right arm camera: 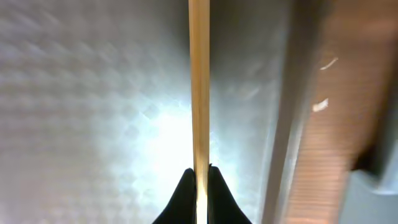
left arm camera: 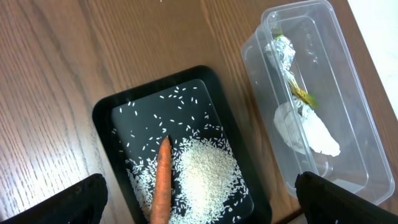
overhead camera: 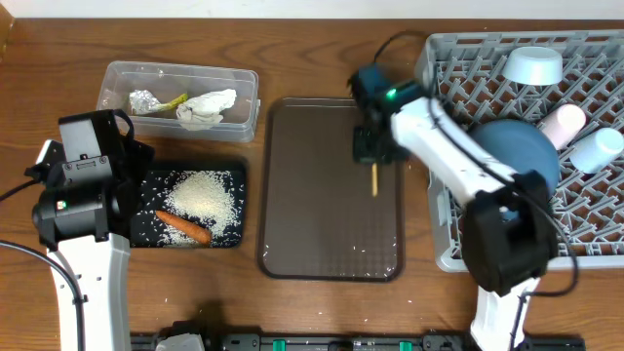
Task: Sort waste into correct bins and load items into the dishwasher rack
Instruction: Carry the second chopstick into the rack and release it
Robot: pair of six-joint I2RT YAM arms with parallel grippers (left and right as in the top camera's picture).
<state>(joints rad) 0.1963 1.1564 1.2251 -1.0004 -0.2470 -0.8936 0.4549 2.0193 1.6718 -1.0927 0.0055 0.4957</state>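
My right gripper is shut on the wooden chopsticks, low over the brown serving tray. The grey dishwasher rack to its right holds the blue plate, the light-blue bowl, a pale pink cup and a light-blue cup. My left gripper is open, hanging above the black tray, in which rice and the carrot lie. The clear tub contains the foil ball, wrapper and tissue.
A few rice grains are scattered on the brown tray's near part. The right arm stretches from the front right across the rack's left edge. The left arm stands at the front left beside the black tray.
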